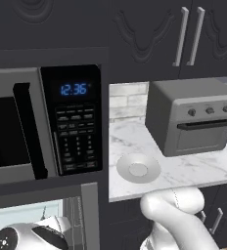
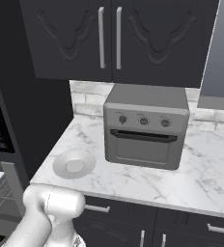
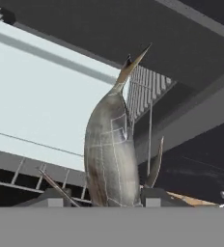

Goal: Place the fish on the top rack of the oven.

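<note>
The gripper is clamped on the fish, its two dark finger tips pressed against either flank near the bottom of the hand view. The fish points away from the hand, silvery body tapering toward a thin tip, a darker fin sticking out to one side. Gripped across its thickest part like this, it probably stays steady and can be set down lengthwise.

Just beyond the fish lies the pale tray of the top rack, whose dark wire grid shows past the tray's far edge and again below its near edge. The fish hangs above the tray's near side, not yet resting on it. The dark ceiling of the oven runs above the tray, so the hand appears to be at the oven's mouth.

From the left base view, the same tray sits below the microwave; right of the microwave, a round plate lies on the marble counter before the toaster oven
</note>
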Tool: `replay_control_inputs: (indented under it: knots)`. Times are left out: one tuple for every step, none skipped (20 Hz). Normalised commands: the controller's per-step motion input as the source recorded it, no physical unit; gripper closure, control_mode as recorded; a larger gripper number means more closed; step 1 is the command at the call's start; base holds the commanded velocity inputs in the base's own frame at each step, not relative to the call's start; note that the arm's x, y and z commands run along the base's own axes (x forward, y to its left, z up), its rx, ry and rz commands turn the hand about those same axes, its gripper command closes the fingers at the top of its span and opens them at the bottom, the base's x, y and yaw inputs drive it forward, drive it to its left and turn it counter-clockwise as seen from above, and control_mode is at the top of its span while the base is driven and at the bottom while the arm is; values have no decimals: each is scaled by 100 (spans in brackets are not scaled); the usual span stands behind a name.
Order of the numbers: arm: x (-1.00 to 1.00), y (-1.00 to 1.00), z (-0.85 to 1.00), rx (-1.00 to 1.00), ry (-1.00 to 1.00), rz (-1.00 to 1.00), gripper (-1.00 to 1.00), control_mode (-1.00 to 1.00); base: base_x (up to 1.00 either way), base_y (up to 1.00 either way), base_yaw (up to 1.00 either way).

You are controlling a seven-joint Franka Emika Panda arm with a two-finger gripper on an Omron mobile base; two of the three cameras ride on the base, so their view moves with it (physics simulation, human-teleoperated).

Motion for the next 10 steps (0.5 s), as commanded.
replay_control_inputs:
  knots:
    - [52,100,-59,0,0,-10,100,-100,0,0,0]
    - [46,100,-38,0,-2,-9,100,-100,0,0,0]
    - [46,100,-28,0,-2,-9,100,-100,0,0,0]
    - [44,84,-21,0,-1,-9,100,-100,0,0,0]
    - [44,84,-29,0,0,-8,100,-100,0,0,0]
    - [41,86,-48,0,0,-7,100,-100,0,0,0]
    - [39,89,-64,0,0,-7,100,-100,0,0,0]
    - [31,80,-64,0,0,-7,100,-100,0,0,0]
    - [28,69,-54,0,-1,-7,100,-100,0,0,0]
    - [29,41,-49,0,-3,-5,100,-100,0,0,0]
